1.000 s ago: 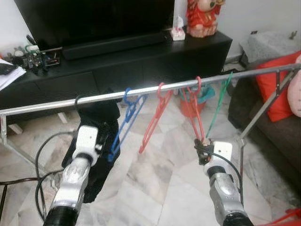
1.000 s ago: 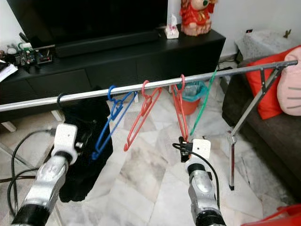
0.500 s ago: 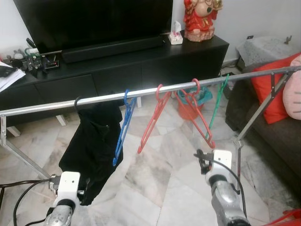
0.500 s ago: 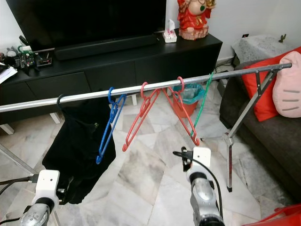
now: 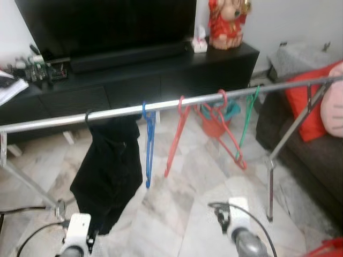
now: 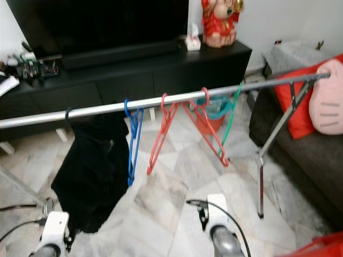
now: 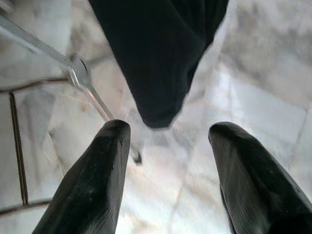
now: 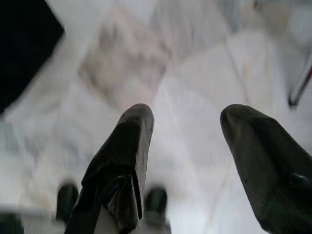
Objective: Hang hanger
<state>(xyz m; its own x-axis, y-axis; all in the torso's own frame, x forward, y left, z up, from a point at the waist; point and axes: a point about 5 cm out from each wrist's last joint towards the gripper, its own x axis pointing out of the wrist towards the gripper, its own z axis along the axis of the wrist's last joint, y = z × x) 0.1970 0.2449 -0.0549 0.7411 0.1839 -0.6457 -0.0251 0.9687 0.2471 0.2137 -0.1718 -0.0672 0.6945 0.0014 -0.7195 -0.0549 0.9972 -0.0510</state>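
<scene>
A long metal rail [image 5: 166, 106] crosses in front of me. On it hang a black garment [image 5: 107, 171], a blue hanger [image 5: 148, 144], a red hanger [image 5: 174, 140], a second red hanger [image 5: 229, 140] and a green hanger [image 5: 247, 119]. Both arms are low, under the rail and apart from the hangers. My left gripper [image 7: 168, 146] is open over the marble floor, with the garment's lower hem just ahead of it. My right gripper [image 8: 187, 141] is open too, nothing between its fingers [image 8: 124, 156].
Behind the rail stands a black TV cabinet [image 5: 161, 72] with a red figurine [image 5: 225, 21]. A dark sofa with a red cushion [image 5: 308, 101] is at the right. The rack's leg [image 5: 269, 184] and an orange bucket [image 5: 214, 124] stand on the floor.
My right gripper has left the lower end of the second red hanger, which stays on the rail. Both arms have dropped further below the rail, and the blue and red hangers have swung.
</scene>
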